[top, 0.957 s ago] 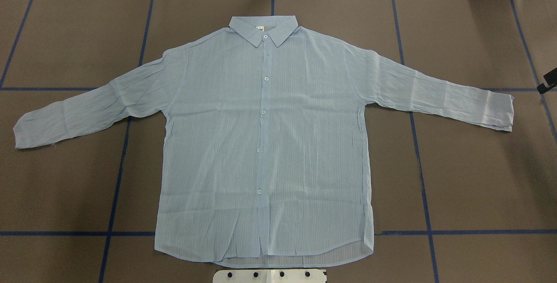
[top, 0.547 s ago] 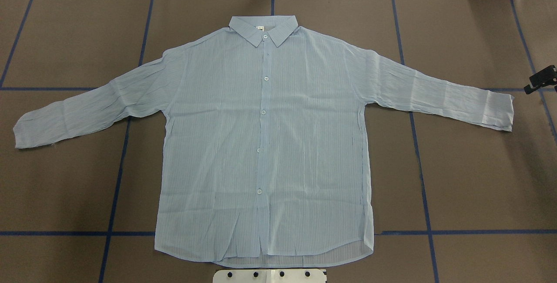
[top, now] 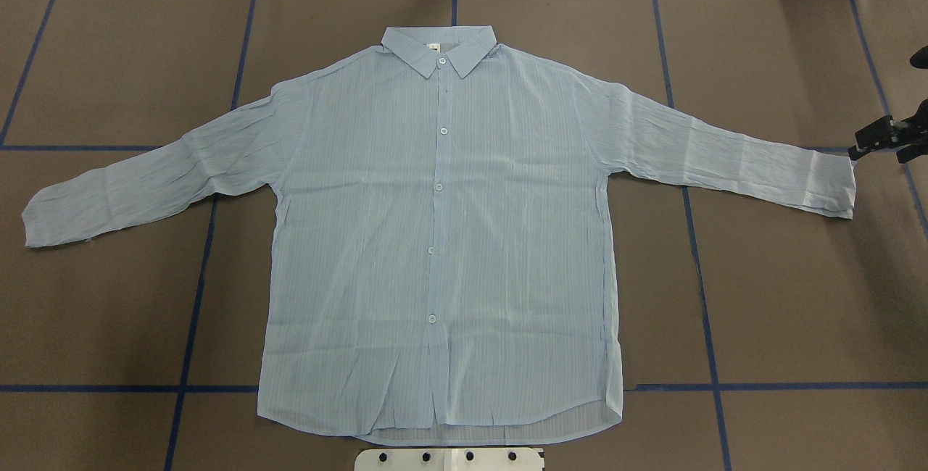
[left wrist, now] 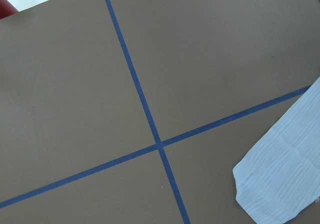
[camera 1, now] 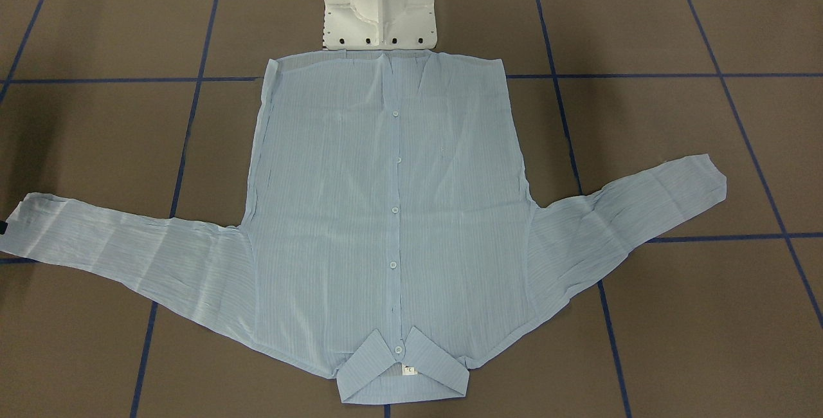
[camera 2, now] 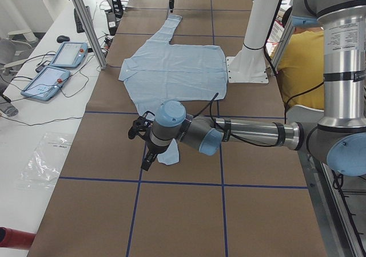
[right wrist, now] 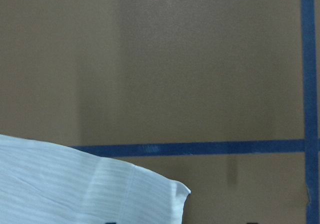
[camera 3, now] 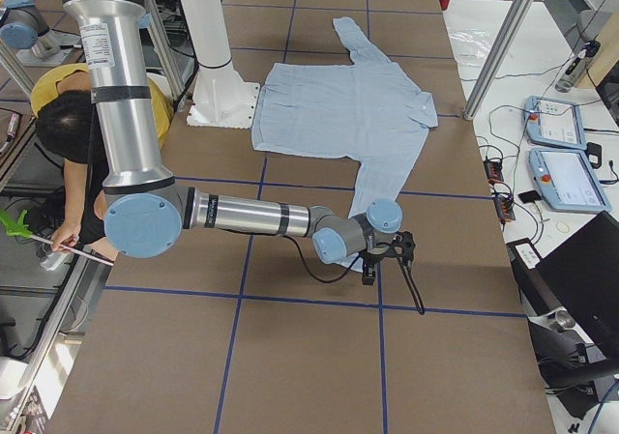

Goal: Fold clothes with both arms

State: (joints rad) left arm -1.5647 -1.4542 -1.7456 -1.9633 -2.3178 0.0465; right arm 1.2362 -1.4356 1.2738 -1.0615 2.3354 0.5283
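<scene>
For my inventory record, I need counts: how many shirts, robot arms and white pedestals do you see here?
Shirt: 1
Robot arms: 2, the left arm and the right arm
White pedestal: 1
Total: 4

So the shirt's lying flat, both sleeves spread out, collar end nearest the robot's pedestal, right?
No. The shirt lies flat with sleeves spread, but its hem is nearest the pedestal; the collar is at the far end, as the overhead view shows.
</scene>
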